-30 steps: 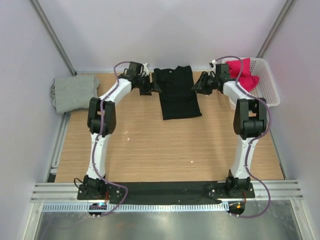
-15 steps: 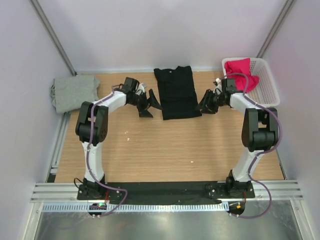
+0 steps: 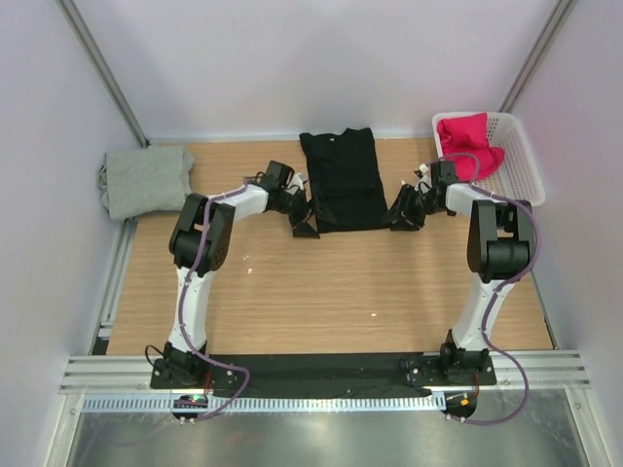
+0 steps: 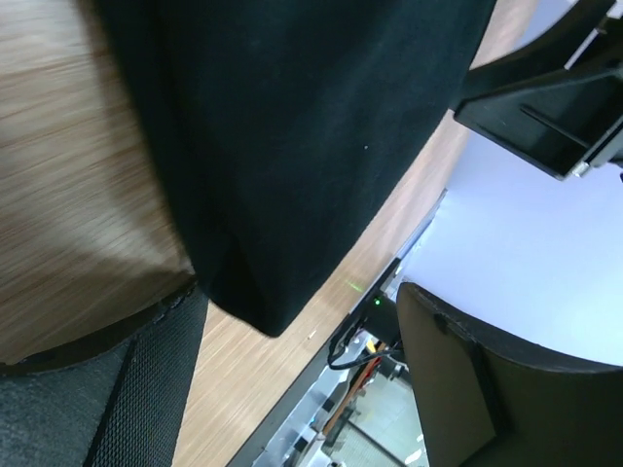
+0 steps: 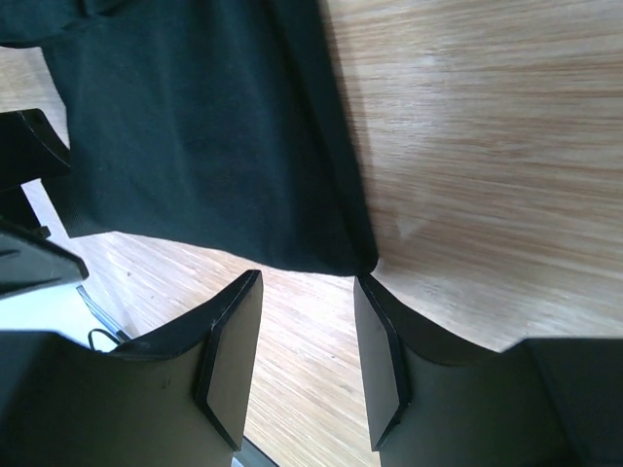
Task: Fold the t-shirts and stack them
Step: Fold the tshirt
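Moved: both grippers down from the sleeves to black t-shirt [image 3: 343, 180] hem corners.
Left gripper [image 3: 305, 222]: wide, nothing clamped.
Right gripper [image 3: 402, 215]: parted, empty.

Three t-shirts are counted: one black t-shirt [image 3: 341, 180], one grey t-shirt [image 3: 146, 181] and one magenta-red t-shirt [image 3: 469, 141]. One white mesh basket [image 3: 524, 163] and one wooden table [image 3: 321, 292] are shown. Two robot arms are counted, a left arm [image 3: 202, 233] and a right arm [image 3: 496, 238].

Matt black cloth t-shirt [image 3: 343, 180] on smooth pale wood-grain table [image 3: 321, 282]; white plastic mesh basket [image 3: 523, 163].
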You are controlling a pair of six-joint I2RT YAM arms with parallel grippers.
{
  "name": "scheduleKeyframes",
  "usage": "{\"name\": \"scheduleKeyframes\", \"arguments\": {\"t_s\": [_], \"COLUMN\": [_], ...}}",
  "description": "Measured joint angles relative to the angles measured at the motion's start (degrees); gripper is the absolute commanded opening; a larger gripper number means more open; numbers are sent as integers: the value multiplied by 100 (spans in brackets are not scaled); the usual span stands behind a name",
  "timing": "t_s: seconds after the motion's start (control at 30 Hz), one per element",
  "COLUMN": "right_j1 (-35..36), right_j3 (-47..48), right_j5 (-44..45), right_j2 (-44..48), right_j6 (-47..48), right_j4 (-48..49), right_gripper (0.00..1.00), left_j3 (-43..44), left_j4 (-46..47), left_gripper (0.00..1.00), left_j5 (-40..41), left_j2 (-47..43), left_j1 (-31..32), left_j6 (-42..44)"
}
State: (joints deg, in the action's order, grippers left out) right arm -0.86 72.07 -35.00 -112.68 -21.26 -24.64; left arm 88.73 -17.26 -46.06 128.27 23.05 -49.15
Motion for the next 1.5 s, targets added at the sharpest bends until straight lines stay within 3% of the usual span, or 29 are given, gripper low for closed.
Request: {"name": "scheduleKeyframes", "arguments": {"t_s": [0.23,0.4,0.5,0.67,0.73,0.9,1.07,1.33,1.5], "right_j1": [0,0,0,0,0,2,17,20,63], "right_j3": [57,155,166,166,164,-7,-494,-682,-730], "right_j5": [-162,-234,-262,-188,-160,-175,-308,-730,-942], "right_j2": [-214,-310,-332,-409,-411,-256,568,2476,3178], "right_j6": [15,37,37,83,131,164,83,-31,-160], "right_j4": [20,22,70,175,179,205,55,-660,-1043], "right_gripper": [49,49,45,12,6,1,1,1,1], "left_j3": [39,96,133,136,109,-74,-317,-431,-608], "left_j4": [120,162,245,332,354,415,190,-313,-623], "left_gripper": [76,65,51,14,0,0,0,0,0], "left_j5": [-155,-192,-175,-125,-81,-66,-74,-109,-101], "left_j2": [103,199,297,435,444,330,-221,-2006,-2758], "left_j1": [55,46,46,44,44,13,-20,-24,55], "left_j6": [-61,-168,-195,-227,-214,-188,-76,291,516]}}
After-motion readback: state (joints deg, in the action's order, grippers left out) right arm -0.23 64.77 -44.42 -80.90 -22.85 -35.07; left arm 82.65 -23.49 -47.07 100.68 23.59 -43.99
